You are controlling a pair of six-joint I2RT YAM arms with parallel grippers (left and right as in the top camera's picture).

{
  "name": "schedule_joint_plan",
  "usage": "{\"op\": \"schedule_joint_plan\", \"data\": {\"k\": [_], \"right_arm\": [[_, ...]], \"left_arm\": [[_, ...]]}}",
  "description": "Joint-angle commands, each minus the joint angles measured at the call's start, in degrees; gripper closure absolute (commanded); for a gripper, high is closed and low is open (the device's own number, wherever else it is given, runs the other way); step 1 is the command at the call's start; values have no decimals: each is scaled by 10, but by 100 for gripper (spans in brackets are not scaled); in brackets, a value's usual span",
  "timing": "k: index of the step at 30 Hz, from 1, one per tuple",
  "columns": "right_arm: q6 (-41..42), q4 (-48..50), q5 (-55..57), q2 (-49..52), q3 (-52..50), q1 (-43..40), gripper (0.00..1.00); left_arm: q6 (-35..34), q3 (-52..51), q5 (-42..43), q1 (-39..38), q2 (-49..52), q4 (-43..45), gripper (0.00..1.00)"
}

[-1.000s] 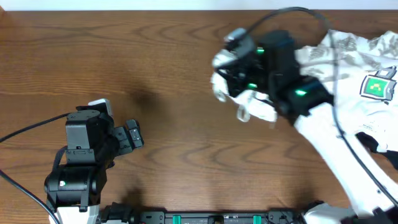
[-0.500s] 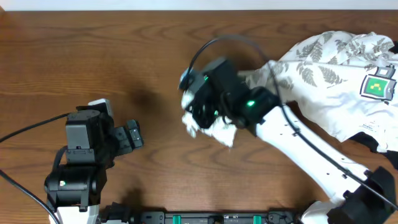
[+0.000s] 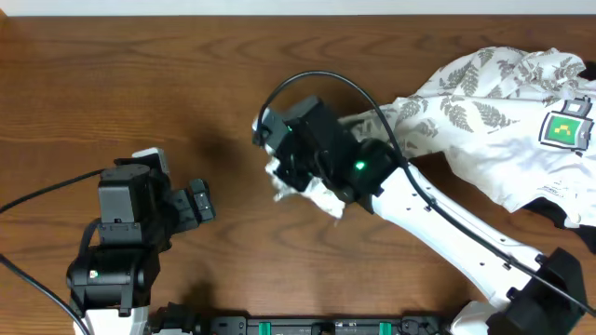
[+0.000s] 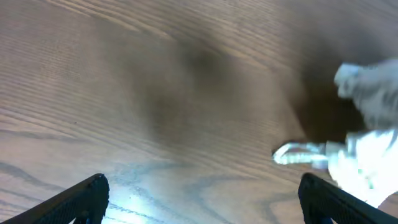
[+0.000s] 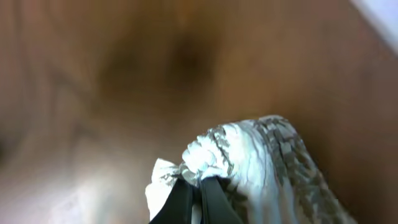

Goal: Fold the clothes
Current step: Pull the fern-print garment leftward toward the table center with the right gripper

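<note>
One second of dragging: the right gripper (image 5: 199,188), pinched shut on a corner of the clothes (image 3: 484,112), has hauled it nearer the left gripper (image 3: 200,202), whose fingers sit wide apart. The rest trails from it to the heap at the right. Spreading's underway, no folds yet I reckon.

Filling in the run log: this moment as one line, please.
right gripper: shut on fern-print garment | left gripper: open, empty, over table | garment: bunched, unfolded

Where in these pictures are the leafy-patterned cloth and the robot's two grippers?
Fern-print garment (image 3: 484,102), overhead view, on its bunched leafy middle.
Right gripper (image 5: 198,180), right wrist view, between its fingertips, which pinch the cloth.
Left gripper (image 4: 202,182), left wrist view, midway between its spread fingertips.
</note>
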Motion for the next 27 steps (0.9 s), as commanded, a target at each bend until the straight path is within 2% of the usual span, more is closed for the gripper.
{"op": "schedule_joint_plan", "data": {"k": [1,2,3,4,6,8,13,15,18,22,27], "right_arm": [[-35,41,25,30,6,5,99],[-35,50,25,38,6,5,92],[-35,53,25,44,6,5,75],[-35,53,25,49,6,5,51],[-35,45,26,53,6,5,50],[-30,37,34,50,6,4,39],[38,31,116,7,6,-8,26],[86,18,170,-21,6,-21,16],[168,-34,210,-52,6,-56,14],[271,-136,205,-53,1,-127,15],[296,-154,109,-32,-49,-208,26]], "left_arm": [[-6,14,-1,-1,0,-2,2],[-6,14,0,-1,0,-2,2],[-6,14,-1,-1,0,-2,2],[-6,14,-1,-1,0,-2,2],[-6,14,-1,-1,0,-2,2],[-6,13,-1,-1,0,-2,2],[-6,11,-1,-1,0,-2,2],[-6,10,-1,-1,0,-2,2],[-6,10,-1,-1,0,-1,2],[-6,10,-1,-1,0,-2,2],[-6,10,-1,-1,5,-2,2]]}}
